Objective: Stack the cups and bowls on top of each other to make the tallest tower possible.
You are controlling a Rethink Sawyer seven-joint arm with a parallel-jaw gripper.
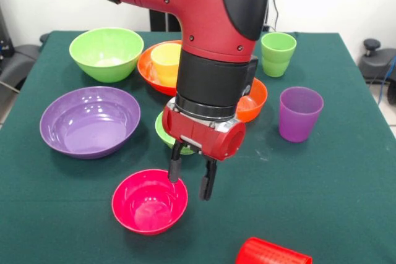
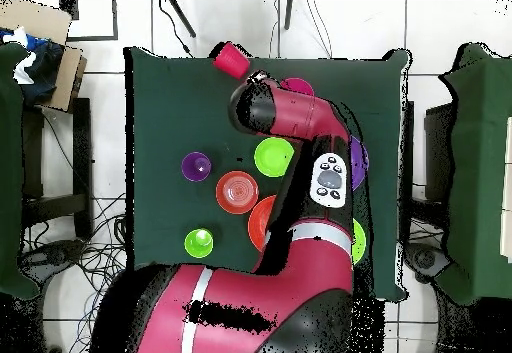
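Note:
My gripper (image 1: 191, 180) is open and empty and hangs at the right rim of the small magenta-pink bowl (image 1: 149, 201), one finger (image 1: 175, 168) over the rim and the other outside it. The small lime bowl (image 1: 162, 133) sits just behind the gripper, mostly hidden. The yellow cup (image 1: 166, 63) stands in the large orange bowl (image 1: 148, 69). The small orange bowl (image 1: 256, 100), purple cup (image 1: 300, 113) and light green cup (image 1: 278, 54) stand to the right. The red cup (image 1: 272, 253) lies on its side at the near edge. Large purple (image 1: 90, 120) and large lime (image 1: 106, 52) bowls sit left.
The green table (image 1: 346, 183) ends close in front of the red cup. In the overhead view the arm (image 2: 300, 169) covers much of the table, and the red cup (image 2: 231, 58) lies at the table's edge.

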